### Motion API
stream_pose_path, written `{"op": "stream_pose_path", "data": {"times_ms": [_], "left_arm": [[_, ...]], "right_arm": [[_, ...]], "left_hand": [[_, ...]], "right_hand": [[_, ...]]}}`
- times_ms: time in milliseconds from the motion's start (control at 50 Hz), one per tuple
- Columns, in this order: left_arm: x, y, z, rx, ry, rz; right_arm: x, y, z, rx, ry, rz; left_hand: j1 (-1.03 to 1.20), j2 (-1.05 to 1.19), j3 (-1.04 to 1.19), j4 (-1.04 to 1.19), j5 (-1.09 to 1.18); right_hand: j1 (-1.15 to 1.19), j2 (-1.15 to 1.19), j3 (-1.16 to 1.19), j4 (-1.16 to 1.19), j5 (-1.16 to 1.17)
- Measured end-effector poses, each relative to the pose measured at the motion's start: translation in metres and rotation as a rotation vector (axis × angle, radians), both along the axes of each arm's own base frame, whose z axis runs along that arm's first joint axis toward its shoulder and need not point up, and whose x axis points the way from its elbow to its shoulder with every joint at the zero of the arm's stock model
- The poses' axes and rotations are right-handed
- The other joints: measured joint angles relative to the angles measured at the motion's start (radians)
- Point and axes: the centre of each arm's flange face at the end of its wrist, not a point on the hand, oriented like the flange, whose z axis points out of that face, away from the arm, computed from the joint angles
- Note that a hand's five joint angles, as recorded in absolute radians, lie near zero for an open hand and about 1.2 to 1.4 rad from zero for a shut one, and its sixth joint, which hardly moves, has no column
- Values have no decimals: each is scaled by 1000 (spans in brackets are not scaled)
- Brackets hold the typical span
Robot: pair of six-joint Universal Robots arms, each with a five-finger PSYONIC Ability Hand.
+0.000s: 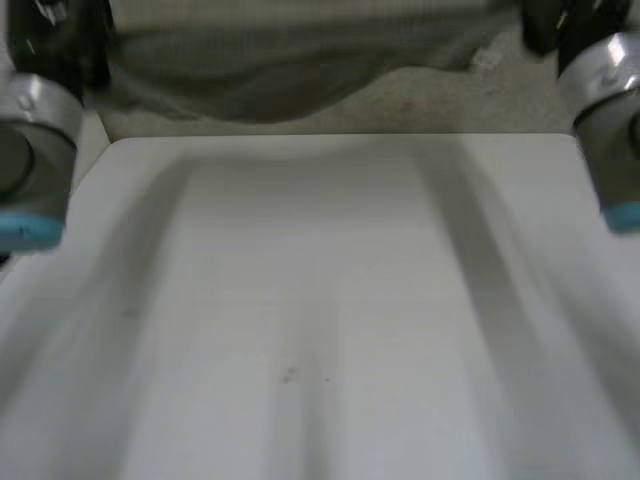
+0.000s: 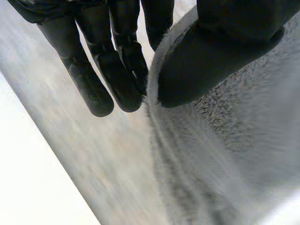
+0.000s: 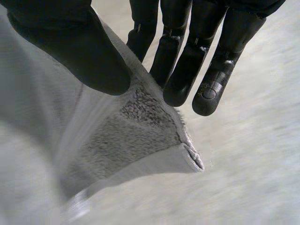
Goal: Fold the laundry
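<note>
Currently I am pinching a soft, likely floppy fleece cloth [image 1: 280,70], upper frame: left hand [image 2: 117,70] on edge, right hand [image 3: 183,70] on corner.

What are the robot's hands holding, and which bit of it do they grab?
Both hold one grey fleecy cloth. The right hand pinches a hemmed corner between thumb and fingers; the left hand pinches the cloth's edge the same way.

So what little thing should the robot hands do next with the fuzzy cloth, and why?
Probably lower the fuzzy grey cloth onto the white table, spread flat. The left robot hand and right robot hand each pinch it between thumb and fingers, and it hangs in the air, off the table, so folding can't start yet.
</note>
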Motion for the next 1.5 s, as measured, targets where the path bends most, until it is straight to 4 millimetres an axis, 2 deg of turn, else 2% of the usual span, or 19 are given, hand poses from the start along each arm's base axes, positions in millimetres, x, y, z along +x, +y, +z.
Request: {"op": "stream_pose_path", "data": {"times_ms": [40, 60, 140, 160, 220, 340, 420, 520, 620, 680, 820, 840, 940, 960, 1040, 1160, 1320, 1460, 1500], "left_arm": [[0, 3, -18, 52, -14, -1], [0, 3, -18, 52, -14, -1], [1, 14, -81, 213, -85, -16], [1, 14, -81, 213, -85, -16], [0, 27, -125, 315, -174, -38], [6, 55, -167, 438, -355, -53], [17, 81, -180, 536, -502, -52], [34, 127, -182, 721, -682, -87], [45, 191, -161, 957, -798, -202], [44, 203, -147, 965, -802, -239], [32, 172, -128, 744, -761, -223], [25, 149, -127, 646, -742, -198], [17, 112, -132, 540, -717, -144], [13, 91, -140, 507, -706, -104], [9, 56, -165, 501, -700, -31], [5, 26, -190, 497, -697, 19], [-4, 3, -197, 419, -666, 45], [-17, 4, -195, 361, -657, 29], [-20, 5, -194, 350, -658, 27]], "right_arm": [[2, 1, -22, 70, 34, 18], [2, 1, -22, 70, 34, 18], [5, 10, -104, 325, 142, 53], [5, 10, -104, 325, 142, 53], [2, 24, -156, 511, 233, 56], [-10, 54, -198, 753, 397, 51], [-22, 74, -199, 877, 481, 48], [-41, 106, -176, 1013, 569, 52], [-57, 141, -138, 1056, 669, 81], [-60, 149, -126, 1026, 696, 93], [-53, 125, -130, 933, 660, 67], [-47, 105, -140, 894, 625, 38], [-33, 77, -154, 822, 571, -10], [-25, 63, -161, 770, 541, -34], [-3, 30, -175, 612, 466, -68], [18, 0, -193, 428, 402, -74], [37, -15, -228, 368, 396, -31], [44, -16, -244, 379, 405, 19], [46, -18, -242, 368, 398, 28]], "left_hand": [[0, 0, 0, 0, 0], [0, 0, 0, 0, 0], [2, 0, 0, 0, 0], [2, 0, 0, 0, 0], [2, 0, 0, 0, 0], [2, 0, 0, 0, 0], [2, 0, 0, 0, 0], [2, 0, 0, 0, 0], [2, 0, 0, 0, 0], [2, 0, 0, 0, 0], [4, 0, 0, 0, 0], [4, 0, 0, 0, 0], [4, 0, 0, 0, 0], [4, 0, 0, 0, 0], [4, 0, 0, 0, 0], [4, 0, 0, 0, 0], [6, 0, 0, 0, 0], [-24, -40, -38, -41, -37], [-224, -242, -239, -217, -214]], "right_hand": [[0, 0, 0, 0, 2], [0, 0, 0, 0, 2], [0, 0, 0, 0, 4], [0, 0, 0, 0, 4], [0, 0, 0, 0, 6], [0, 0, 0, 0, 6], [0, 0, 0, 0, 6], [0, 0, 0, 0, 6], [0, 0, 0, 0, 7], [0, 0, 0, 0, 8], [0, 0, 0, 0, 8], [0, 0, 0, 0, 8], [0, 0, 0, 0, 8], [0, 0, 0, 0, 8], [0, 0, 0, 0, 8], [0, 0, 0, 0, 9], [0, 0, 0, 0, 12], [-6, -2, -3, -3, 12], [-381, -460, -438, -439, -401]]}}
